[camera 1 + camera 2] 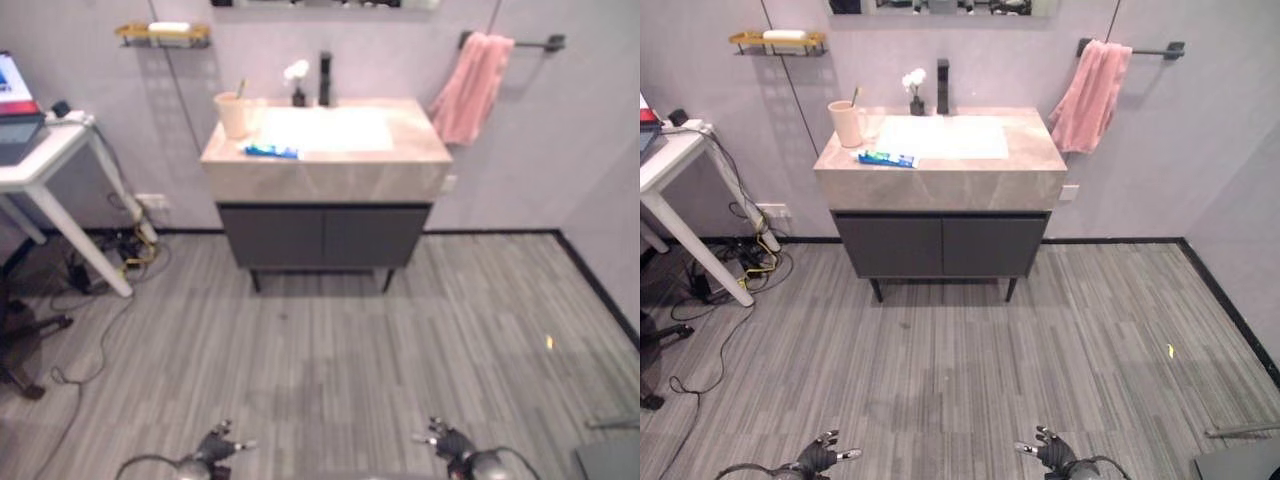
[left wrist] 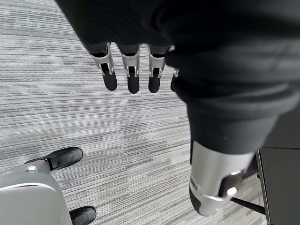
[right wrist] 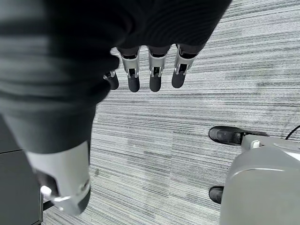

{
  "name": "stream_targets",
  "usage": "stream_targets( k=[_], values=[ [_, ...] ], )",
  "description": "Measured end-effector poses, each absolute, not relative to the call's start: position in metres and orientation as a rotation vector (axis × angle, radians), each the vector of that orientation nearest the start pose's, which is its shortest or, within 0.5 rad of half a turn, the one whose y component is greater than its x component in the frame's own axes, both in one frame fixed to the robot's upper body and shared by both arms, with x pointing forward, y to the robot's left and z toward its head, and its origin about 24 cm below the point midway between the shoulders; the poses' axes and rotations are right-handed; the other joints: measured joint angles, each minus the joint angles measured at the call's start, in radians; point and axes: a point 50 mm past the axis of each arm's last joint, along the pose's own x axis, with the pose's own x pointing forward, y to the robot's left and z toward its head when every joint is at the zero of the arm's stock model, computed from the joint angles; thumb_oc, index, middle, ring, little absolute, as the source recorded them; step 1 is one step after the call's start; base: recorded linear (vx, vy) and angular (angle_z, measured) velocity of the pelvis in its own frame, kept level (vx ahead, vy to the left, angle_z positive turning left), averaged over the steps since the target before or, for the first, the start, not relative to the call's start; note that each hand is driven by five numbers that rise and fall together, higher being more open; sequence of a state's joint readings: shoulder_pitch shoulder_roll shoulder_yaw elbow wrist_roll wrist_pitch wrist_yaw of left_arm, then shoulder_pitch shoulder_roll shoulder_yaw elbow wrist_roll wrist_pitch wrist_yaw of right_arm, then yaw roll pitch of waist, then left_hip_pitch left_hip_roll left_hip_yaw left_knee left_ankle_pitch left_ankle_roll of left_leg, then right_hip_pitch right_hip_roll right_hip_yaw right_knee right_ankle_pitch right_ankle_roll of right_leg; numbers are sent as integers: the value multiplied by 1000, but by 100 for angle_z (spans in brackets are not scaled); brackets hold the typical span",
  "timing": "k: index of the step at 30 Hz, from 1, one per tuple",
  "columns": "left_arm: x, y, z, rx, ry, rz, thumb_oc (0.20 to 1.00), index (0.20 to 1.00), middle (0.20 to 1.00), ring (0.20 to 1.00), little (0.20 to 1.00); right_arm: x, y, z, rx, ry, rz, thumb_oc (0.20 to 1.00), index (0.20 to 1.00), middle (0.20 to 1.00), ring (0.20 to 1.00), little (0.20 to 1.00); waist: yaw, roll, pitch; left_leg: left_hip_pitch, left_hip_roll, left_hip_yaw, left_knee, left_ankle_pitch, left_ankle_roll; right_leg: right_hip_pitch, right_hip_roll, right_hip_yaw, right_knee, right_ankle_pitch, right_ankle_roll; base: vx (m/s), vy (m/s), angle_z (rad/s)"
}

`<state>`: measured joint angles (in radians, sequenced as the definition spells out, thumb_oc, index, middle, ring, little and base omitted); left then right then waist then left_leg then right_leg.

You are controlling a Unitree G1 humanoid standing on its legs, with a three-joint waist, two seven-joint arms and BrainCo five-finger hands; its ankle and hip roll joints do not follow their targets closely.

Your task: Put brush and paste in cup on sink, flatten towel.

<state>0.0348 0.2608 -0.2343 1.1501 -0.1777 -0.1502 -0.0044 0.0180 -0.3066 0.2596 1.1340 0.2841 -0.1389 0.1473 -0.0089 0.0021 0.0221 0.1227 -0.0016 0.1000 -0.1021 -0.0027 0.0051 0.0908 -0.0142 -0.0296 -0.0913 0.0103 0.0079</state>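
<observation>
A pink cup [image 1: 846, 123] stands on the left of the stone sink counter [image 1: 940, 185], with a brush handle [image 1: 855, 96] sticking out of it. A blue and green paste tube [image 1: 888, 158] lies flat on the counter just in front of the cup. A pink towel [image 1: 1090, 95] hangs bunched from a dark wall bar at the right. My left hand [image 1: 818, 457] and right hand [image 1: 1052, 452] hang low over the floor, far from the sink. Both are open and empty, with fingers [image 2: 133, 75] straight in the wrist views.
A white desk [image 1: 45, 160] with a laptop stands at the left, cables on the floor beneath it. A dark faucet [image 1: 943, 85] and small flower vase [image 1: 915, 92] stand behind the basin. A wall shelf [image 1: 778, 40] holds a soap bar. Grey striped floor lies between me and the cabinet [image 1: 940, 245].
</observation>
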Motion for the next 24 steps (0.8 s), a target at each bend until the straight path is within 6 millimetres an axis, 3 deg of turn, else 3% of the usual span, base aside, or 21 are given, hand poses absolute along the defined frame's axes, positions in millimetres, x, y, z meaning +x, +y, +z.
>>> stream_targets(
  k=[24],
  values=[
    [99, 225, -156, 243, 1075, -12, 1000, 1000, 1000, 1000, 1000, 100, -231, -156, -87, 1096, 8, 1000, 1000, 1000, 1000, 1000, 1, 1, -26, 1, 0, 1, 1, 0, 0, 0, 1, 2, 1, 1, 0, -4, 14, 0]
  ],
)
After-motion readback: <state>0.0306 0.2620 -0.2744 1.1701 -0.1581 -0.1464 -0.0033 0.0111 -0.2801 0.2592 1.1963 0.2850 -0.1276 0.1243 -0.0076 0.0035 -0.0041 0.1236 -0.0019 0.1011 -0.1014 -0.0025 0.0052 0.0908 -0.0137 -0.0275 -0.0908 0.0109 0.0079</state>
